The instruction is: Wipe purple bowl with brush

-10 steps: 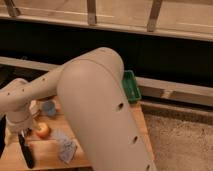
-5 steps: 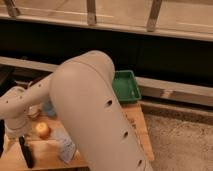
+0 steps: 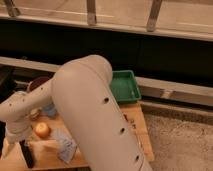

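The purple bowl stands at the table's back left, dark and round, partly hidden behind my white arm. The brush is a black slender tool lying flat at the table's front left corner. My gripper hangs at the end of the arm at the lower left, right at the brush's far end and well in front of the bowl. The gripper's contact with the brush does not show.
An orange-red round object lies just right of the gripper. A small blue cup is behind it. A pale blue packet lies at the front. A green tray sits at the back right. The wooden table ends at right.
My arm's bulk has shifted left and down in the view, uncovering more of the green tray. The gripper and the brush stay at the front left corner.
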`<state>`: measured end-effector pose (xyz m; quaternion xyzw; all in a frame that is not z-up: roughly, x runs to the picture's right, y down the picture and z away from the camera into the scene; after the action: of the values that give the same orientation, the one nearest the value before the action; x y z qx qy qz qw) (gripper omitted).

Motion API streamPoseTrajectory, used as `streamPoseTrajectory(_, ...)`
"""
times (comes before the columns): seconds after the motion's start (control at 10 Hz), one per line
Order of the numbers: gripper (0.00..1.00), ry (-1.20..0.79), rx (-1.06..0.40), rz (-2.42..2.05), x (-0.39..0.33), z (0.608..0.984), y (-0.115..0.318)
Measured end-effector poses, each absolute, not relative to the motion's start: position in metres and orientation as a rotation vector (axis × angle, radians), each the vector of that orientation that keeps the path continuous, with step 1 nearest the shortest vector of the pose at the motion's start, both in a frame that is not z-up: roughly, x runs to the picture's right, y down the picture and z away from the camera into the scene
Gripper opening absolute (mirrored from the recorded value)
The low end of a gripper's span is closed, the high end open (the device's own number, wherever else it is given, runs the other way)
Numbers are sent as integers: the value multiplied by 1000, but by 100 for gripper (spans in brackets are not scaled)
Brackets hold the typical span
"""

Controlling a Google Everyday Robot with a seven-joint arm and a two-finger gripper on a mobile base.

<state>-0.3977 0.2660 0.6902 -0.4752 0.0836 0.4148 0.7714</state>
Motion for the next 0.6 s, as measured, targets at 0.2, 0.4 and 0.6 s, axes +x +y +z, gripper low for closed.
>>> streamPoseTrajectory(0.2,80,200,-1055,904,-396,690,276)
streamPoseTrajectory(0.4,80,231,-1068,911,-392,690,285)
streamPoseTrajectory(0.6,80,260,-1080,918,-388,692,292)
